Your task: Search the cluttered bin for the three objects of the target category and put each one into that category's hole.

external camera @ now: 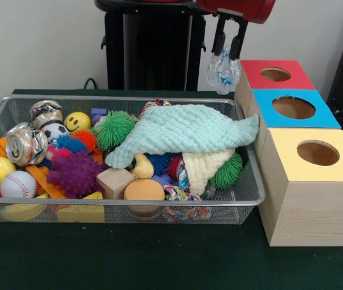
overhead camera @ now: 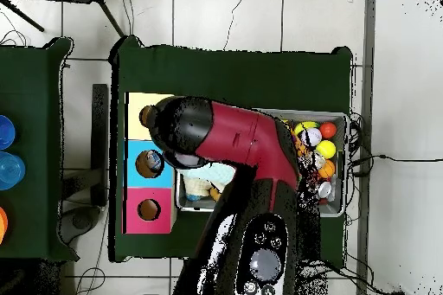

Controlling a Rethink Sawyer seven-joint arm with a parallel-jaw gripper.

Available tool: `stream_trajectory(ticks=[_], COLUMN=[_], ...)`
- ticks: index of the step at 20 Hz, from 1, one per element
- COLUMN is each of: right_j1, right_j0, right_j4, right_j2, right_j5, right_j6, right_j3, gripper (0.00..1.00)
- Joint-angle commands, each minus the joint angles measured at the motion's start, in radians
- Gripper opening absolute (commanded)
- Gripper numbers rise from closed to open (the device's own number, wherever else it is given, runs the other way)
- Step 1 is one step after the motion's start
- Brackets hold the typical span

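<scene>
Up at the top right of the front view the gripper (external camera: 228, 55) hangs with its two black fingers pinched on a crumpled clear plastic bottle (external camera: 222, 72) with a blue label, dangling just left of the red box (external camera: 275, 75). It looks feather-light and thin-walled, already crushed, so it will buckle and could slide out if squeezed low; the grip near its top end seems the sensible place. In the overhead view the bottle (overhead camera: 153, 163) is out of sight, as the arm hides much there. The bin (external camera: 123, 100) fills the left and centre, heaped with balls, a crushed can (external camera: 26, 144) and a mint cloth (external camera: 183, 132)
</scene>
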Motion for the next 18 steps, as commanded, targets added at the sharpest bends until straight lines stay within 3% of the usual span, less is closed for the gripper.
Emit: stream_trajectory(ticks=[1,10,18], right_j1=[0.011,0.039,0.063], right_j0=[-0.003,0.032,0.054], right_j4=[0.022,0.038,0.042], right_j2=[0.018,0.010,0.008], right_j5=[0.063,-0.025,-0.033], right_j6=[0.259,0.294,0.330], right_j3=[-0.048,-0.018,-0.040], gripper=[0.00,0.00,0.00])
